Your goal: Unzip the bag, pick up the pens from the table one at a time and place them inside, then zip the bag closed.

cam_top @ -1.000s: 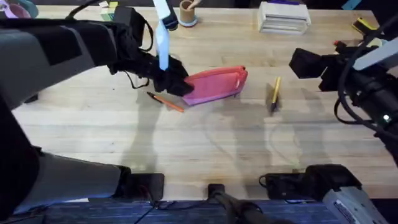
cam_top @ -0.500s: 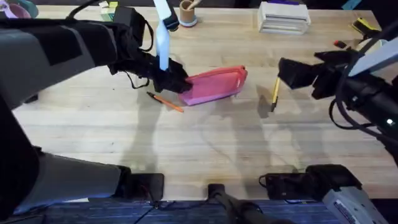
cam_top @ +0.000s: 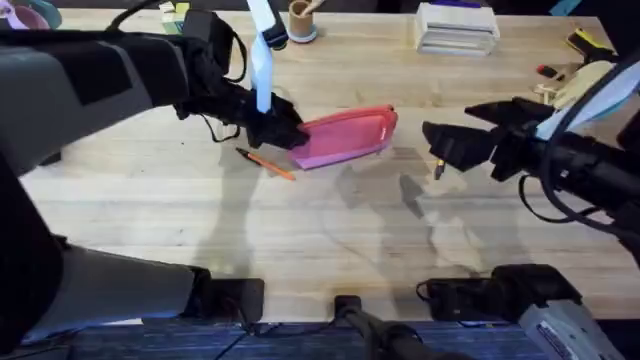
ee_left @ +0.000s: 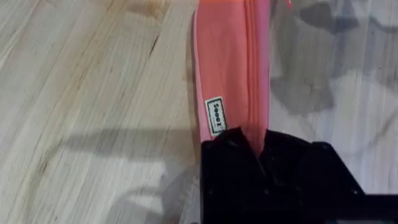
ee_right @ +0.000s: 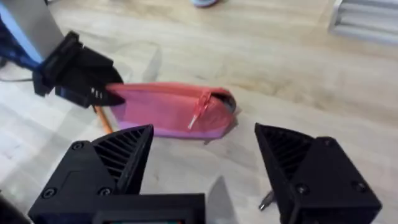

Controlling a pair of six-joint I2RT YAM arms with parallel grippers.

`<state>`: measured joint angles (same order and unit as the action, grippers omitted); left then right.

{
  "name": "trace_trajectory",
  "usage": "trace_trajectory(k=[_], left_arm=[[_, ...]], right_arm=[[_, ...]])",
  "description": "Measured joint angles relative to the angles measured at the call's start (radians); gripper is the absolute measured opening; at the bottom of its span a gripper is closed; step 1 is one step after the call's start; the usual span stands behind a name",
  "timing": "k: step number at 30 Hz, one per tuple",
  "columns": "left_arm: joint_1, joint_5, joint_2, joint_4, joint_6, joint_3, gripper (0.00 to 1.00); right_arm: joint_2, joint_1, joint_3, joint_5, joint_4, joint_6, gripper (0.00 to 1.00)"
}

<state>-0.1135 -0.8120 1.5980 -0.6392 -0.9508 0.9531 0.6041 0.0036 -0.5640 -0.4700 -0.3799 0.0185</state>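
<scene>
Pale wooden planks of the table (cam_top: 330,240) carry the bag (cam_top: 345,137) at the middle, lying long-ways with its zipper along the top and a small label near the end that the left gripper (cam_top: 283,133) has clenched between its black fingers; the left wrist view shows those fingers (ee_left: 236,155) pinched on the pink fabric beside the zipper line. At the bag's other end the zipper pull (ee_right: 200,109) hangs loose over a small dark gap. Just beside the held end, on the near side, lies the orange pen (cam_top: 268,163), clear of the left gripper. Beyond the bag's free end hovers the right gripper (cam_top: 437,145), fingers spread wide, with the yellow pen (cam_top: 439,168) showing just beneath it.
</scene>
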Motion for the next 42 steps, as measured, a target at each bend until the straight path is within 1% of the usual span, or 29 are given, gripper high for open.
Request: trace_trajectory(k=[5, 15, 25, 31, 32, 33, 42], left_arm=[[0.000, 0.000, 0.000, 0.000, 0.000, 0.000, 0.044], [0.000, 0.000, 0.000, 0.000, 0.000, 0.000, 0.044], [0.000, 0.000, 0.000, 0.000, 0.000, 0.000, 0.044], [0.000, 0.000, 0.000, 0.000, 0.000, 0.000, 0.044], [0.000, 0.000, 0.000, 0.000, 0.000, 0.000, 0.044], [0.000, 0.000, 0.000, 0.000, 0.000, 0.000, 0.044], [0.000, 0.000, 0.000, 0.000, 0.000, 0.000, 0.044]], right_arm=[[0.000, 0.000, 0.000, -0.003, -0.046, 0.000, 0.997], [0.000, 0.000, 0.000, -0.006, -0.048, 0.001, 0.997], [0.008, 0.000, 0.000, -0.010, -0.048, 0.046, 0.997], [0.067, 0.000, -0.001, -0.010, -0.047, 0.081, 0.997], [0.113, 0.000, -0.001, -0.010, -0.040, 0.100, 0.997], [0.123, 0.000, -0.001, -0.010, -0.035, 0.107, 0.997], [0.219, 0.012, -0.002, -0.011, 0.065, 0.171, 0.997]])
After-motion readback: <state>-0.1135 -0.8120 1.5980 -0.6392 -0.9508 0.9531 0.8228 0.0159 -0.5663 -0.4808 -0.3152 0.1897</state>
